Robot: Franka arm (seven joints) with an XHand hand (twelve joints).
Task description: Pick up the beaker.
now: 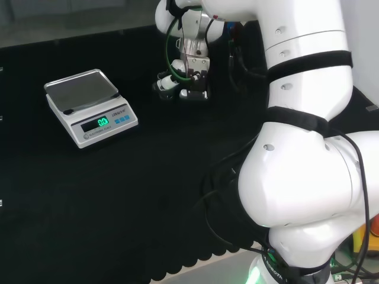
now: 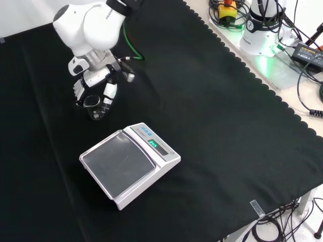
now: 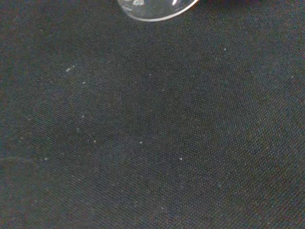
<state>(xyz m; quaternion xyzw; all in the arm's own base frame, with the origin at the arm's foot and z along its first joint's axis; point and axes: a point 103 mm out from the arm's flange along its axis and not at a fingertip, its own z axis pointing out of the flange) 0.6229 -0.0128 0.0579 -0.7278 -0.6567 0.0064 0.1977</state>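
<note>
The robot hand (image 2: pixel 96 89) is curled around the clear beaker (image 2: pixel 94 107), which stands on the tabletop (image 2: pixel 212 126) just beyond the scale (image 2: pixel 129 164) in the front view. Confirm contact on both sides — then lift straight up, keeping the beaker upright and away from the scale.

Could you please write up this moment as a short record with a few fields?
setting: bench under a black cloth
beaker: small clear beaker, upright, beyond the scale in the front view
hand: the hand is down at the beaker, fingers on either side of it
grip: fingers seem curled round the beaker; whether it is off the cloth cannot be told
scale: white scale with an empty steel pan, display lit, apart from the beaker
task state: beaker reached, lift not yet evident
</note>
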